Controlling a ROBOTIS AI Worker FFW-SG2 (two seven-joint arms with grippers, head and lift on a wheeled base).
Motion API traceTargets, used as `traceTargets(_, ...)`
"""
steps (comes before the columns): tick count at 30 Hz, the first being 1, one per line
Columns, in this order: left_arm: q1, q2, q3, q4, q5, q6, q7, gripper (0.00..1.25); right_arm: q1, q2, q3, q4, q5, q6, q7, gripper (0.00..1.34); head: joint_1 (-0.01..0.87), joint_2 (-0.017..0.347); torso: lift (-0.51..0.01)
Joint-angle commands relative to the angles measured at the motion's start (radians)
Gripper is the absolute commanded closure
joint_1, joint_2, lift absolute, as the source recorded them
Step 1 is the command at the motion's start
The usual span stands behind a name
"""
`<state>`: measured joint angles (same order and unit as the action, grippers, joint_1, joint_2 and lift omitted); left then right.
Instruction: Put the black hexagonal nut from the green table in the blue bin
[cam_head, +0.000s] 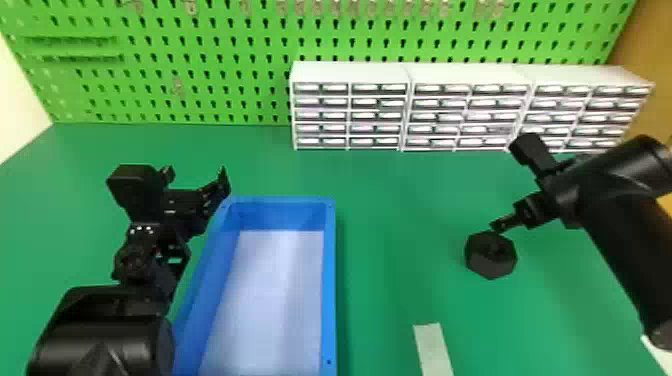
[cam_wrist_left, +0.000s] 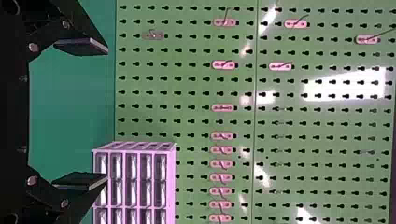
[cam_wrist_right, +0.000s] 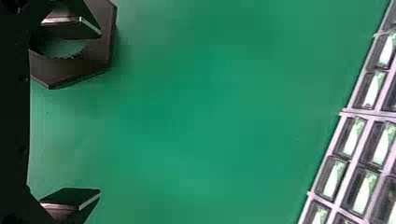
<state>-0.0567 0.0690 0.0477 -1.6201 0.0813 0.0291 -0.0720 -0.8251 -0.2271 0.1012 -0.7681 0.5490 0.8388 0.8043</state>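
The black nut (cam_head: 491, 269) looks matt, the blue bin (cam_head: 328, 290) like smooth plastic

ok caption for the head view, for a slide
Right gripper by the black nut on the green table, left gripper near the blue bin

The left arm (cam_head: 100, 332) extends over the table's (cam_head: 390, 200) left side, its gripper (cam_head: 196, 175) aimed towards the far edge, two flat black fingers (cam_wrist_left: 81, 45) wide apart. From the table's right side, the bent right arm (cam_head: 612, 240) angles its gripper (cam_head: 499, 226) inward and downward, fingers (cam_wrist_right: 70, 197) also spread.
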Motion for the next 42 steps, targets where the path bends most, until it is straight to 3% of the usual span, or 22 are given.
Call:
traceTargets(1,0.000,0.000,-0.002,0.002,0.000,0.000,0.000,0.30,-0.002,0.005,-0.008,0.024,0.009,-0.004,0.004,0.11,0.686,0.051,-0.096)
traceTargets(42,-0.006,0.000,-0.008,0.008,0.002,0.000,0.000,0.31,0.000,0.020,-0.040,0.105,0.011,-0.041,-0.008,0.15,0.686,0.051,-0.096)
